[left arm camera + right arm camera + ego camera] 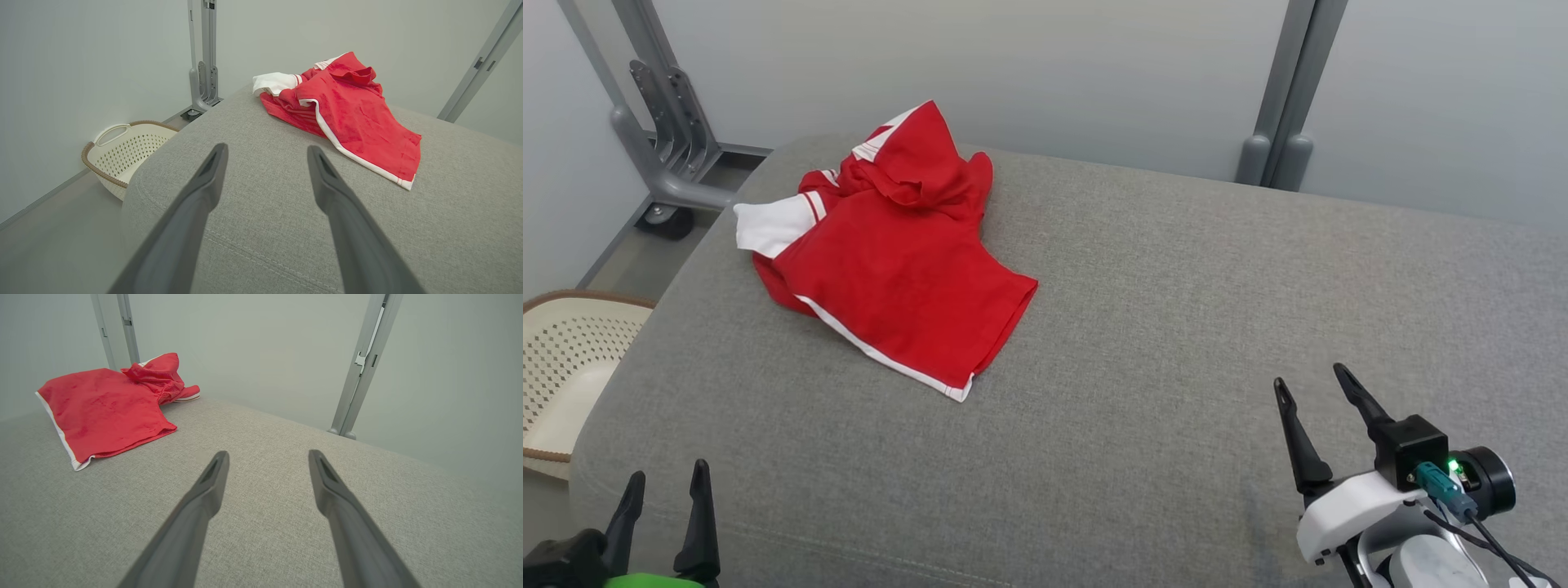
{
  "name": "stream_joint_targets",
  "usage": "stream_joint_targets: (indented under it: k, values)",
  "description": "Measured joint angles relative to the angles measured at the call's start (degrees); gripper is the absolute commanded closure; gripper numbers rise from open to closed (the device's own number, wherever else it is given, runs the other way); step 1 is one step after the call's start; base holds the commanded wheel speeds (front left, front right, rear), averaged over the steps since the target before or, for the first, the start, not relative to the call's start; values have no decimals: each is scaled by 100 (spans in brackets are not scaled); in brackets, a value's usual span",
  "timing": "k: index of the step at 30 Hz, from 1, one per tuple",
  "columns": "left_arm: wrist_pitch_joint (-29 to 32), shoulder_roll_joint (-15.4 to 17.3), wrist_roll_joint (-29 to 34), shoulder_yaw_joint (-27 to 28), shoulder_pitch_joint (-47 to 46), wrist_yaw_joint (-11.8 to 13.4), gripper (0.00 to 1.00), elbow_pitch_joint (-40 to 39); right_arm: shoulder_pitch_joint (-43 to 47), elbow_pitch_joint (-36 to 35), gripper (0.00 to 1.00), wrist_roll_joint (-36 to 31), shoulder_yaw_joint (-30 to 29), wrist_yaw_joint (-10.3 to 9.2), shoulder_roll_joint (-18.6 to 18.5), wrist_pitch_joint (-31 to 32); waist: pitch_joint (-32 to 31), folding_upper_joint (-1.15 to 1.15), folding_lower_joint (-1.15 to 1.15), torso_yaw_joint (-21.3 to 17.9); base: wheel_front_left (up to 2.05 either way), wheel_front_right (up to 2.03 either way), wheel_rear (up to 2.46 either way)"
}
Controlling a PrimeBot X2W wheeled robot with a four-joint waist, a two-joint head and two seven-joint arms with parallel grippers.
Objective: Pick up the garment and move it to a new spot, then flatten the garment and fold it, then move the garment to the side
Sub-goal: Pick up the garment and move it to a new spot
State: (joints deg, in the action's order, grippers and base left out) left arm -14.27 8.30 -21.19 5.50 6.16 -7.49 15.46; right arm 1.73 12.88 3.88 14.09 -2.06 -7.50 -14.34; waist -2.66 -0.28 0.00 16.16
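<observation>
- The left gripper hangs over the near edge of the cushion, jaws spread wide and empty; the right gripper is likewise parted with nothing between its fingers, a little further in over the cushion
- The garment lies crumpled on the cushion ahead of both grippers, touching neither: forward and to the right of the left gripper, forward and well off to the left of the right gripper
- Its long axis runs from the bunched end, furthest from the grippers, down to the white-edged hem, which faces the left gripper and slants across its line of reach; the hem's corner points into the gap between the two grippers
- By the look of it the left gripper is the nearer one, with the hem as the closest edge to take; the right gripper would have to cross much bare cushion to reach the other side
- The basket sits on the floor to the left of the left gripper, below cushion level and out of the line of reach toward the garment
</observation>
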Motion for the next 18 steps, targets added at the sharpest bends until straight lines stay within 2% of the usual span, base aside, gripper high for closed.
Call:
stream_joint_targets:
  k: [7, 18]
  values:
    - [20, 9, -288, -356, -466, 0, 0, 100, -8, -69, 0, -80, -40, -4, -63, -1, 248, 0, 0, -51, 0, 0, 0]
    - [1641, 118, -896, -597, -2260, 0, 0, 886, -210, -103, 0, -308, 148, 55, -191, -9, 987, 0, 0, -183, 0, 0, 0]
